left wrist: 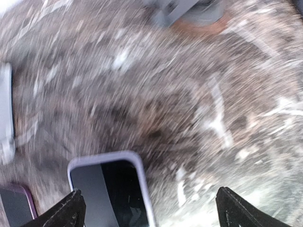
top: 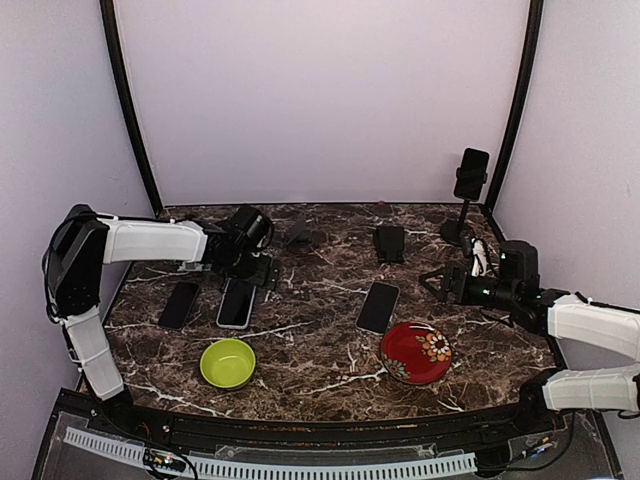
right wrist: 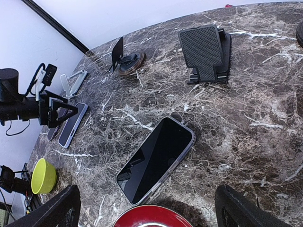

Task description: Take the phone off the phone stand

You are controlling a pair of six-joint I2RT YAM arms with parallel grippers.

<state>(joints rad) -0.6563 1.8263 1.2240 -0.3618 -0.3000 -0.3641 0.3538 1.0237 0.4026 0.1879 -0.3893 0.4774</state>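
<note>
Left claw (left wrist: 149,196) gapes empty over lilac-cased phone (left wrist: 113,189).

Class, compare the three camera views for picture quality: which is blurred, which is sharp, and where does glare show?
Left wrist view: heavy motion blur smears the marble table, though the pale-cased phone is readable. Right wrist view: sharp, with a soft reflection on the flat phone. Top external view: evenly lit, crisp, only faint shadows.
</note>
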